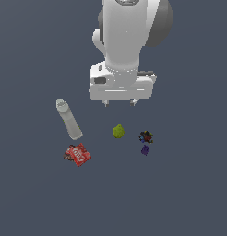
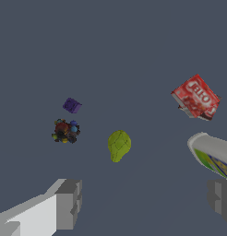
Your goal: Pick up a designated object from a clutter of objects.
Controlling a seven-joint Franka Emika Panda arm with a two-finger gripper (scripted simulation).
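Observation:
The designated object is a small yellow-green pear-like fruit [image 1: 118,132] [image 2: 118,145] resting on the dark floor amid the clutter of objects. My gripper [image 1: 119,102] [image 2: 145,200] hangs above and behind it, open, with nothing between its fingers. In the wrist view the fruit lies ahead of the gap between the two grey fingertips [image 2: 69,203], well apart from them.
A white-grey bottle [image 1: 69,120] [image 2: 212,154] lies toward the exterior view's left. A flat red packet [image 1: 78,155] [image 2: 196,97] sits below it. A dark multicoloured lump [image 1: 146,137] [image 2: 65,131] and a tiny purple cube [image 1: 145,150] [image 2: 72,105] lie to the fruit's right.

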